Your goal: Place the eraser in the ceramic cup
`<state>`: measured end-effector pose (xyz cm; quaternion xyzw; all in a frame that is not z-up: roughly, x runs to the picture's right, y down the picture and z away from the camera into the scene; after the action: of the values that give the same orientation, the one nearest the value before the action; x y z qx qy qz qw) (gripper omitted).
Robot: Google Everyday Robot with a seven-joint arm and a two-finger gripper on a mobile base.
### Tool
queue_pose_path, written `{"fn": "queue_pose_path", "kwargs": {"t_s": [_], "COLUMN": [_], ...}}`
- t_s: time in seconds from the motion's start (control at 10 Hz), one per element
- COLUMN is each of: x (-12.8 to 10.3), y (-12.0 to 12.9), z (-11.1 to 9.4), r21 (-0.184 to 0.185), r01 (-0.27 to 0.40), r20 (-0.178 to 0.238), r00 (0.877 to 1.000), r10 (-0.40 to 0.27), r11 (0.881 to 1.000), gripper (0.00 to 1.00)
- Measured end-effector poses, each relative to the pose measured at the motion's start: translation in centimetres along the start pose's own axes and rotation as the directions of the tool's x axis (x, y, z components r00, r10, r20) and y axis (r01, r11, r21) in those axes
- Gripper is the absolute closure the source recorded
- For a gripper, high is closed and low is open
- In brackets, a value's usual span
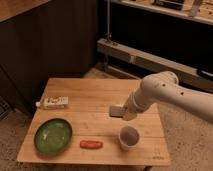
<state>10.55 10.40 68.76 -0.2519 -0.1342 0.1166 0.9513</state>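
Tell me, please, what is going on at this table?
The robot's single arm reaches in from the right, and its gripper holds the eraser over the wooden table, a little behind and to the left of the ceramic cup. The eraser is not yet in the cup. A green plate, an orange-red piece and a cream-white carton lie further left, away from the gripper.

eraser [116, 110] in end effector [123, 111], behind ceramic cup [128, 138]
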Motion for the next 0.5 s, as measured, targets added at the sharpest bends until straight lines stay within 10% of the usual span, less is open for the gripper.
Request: {"fn": "queue_pose_path", "kwargs": {"t_s": [0.5], "x": [1.8], "y": [1.5], "z": [-0.8], "r21": [0.003], "r01": [-0.046], "r20": [-0.002], "r00": [0.999], "r10": [0.046], "r11": [0.999], "gripper": [1.0]}}
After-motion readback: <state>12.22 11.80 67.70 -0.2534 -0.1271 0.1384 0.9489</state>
